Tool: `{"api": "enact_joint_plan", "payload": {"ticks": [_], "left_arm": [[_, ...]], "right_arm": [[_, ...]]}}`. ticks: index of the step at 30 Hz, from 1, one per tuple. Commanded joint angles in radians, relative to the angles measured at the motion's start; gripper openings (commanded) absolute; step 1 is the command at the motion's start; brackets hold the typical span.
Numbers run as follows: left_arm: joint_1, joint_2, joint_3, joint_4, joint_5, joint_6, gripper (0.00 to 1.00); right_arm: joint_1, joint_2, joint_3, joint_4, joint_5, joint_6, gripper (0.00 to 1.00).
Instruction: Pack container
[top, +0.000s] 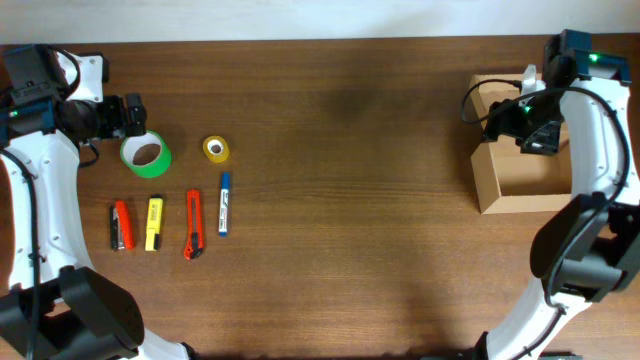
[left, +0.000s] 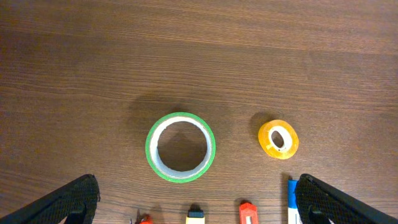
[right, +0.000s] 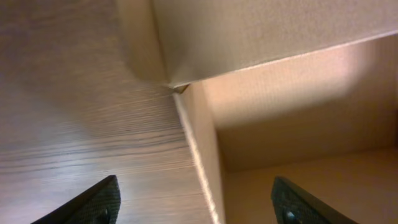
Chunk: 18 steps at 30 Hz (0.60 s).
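The container (top: 490, 185) is a tan cardboard box standing open at the table's right end. My right gripper (top: 507, 121) hovers over its rear left part. In the right wrist view this gripper (right: 199, 208) is open, and the container's side wall (right: 204, 146) runs between its fingers, touching neither. The raised flap (right: 267, 31) fills the top of that view. My left gripper (top: 126, 115) hangs open at the far left, just behind a green tape roll (top: 146, 154). In the left wrist view my left gripper (left: 199, 208) holds nothing, with the green roll (left: 180, 147) ahead of it.
A small yellow tape roll (top: 216, 149) lies right of the green one. In front of them lie a red-and-black item (top: 121, 225), a yellow highlighter (top: 153, 222), an orange cutter (top: 193, 223) and a blue pen (top: 225, 203). Bare wood separates them from the box.
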Motion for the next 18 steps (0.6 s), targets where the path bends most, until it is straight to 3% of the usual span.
{"api": "enact_joint_plan", "payload": {"ticks": [1, 7, 14, 16, 18], "left_arm": [[0.005, -0.002, 0.016, -0.001, -0.013, 0.019, 1.00], [0.005, -0.002, 0.016, 0.005, -0.015, 0.019, 0.99], [0.005, -0.002, 0.016, 0.010, -0.015, 0.020, 1.00], [0.005, -0.002, 0.016, 0.009, -0.015, 0.020, 1.00], [0.005, -0.002, 0.016, 0.009, -0.015, 0.019, 1.00]], "right_arm": [[-0.004, 0.032, -0.009, 0.010, 0.053, -0.033, 0.77], [-0.001, 0.052, -0.066, 0.031, 0.055, -0.089, 0.74], [0.006, 0.052, -0.249, 0.101, 0.054, -0.100, 0.67], [0.015, 0.052, -0.299, 0.130, 0.053, -0.099, 0.61], [0.024, 0.052, -0.333, 0.151, 0.054, -0.100, 0.47]]}}
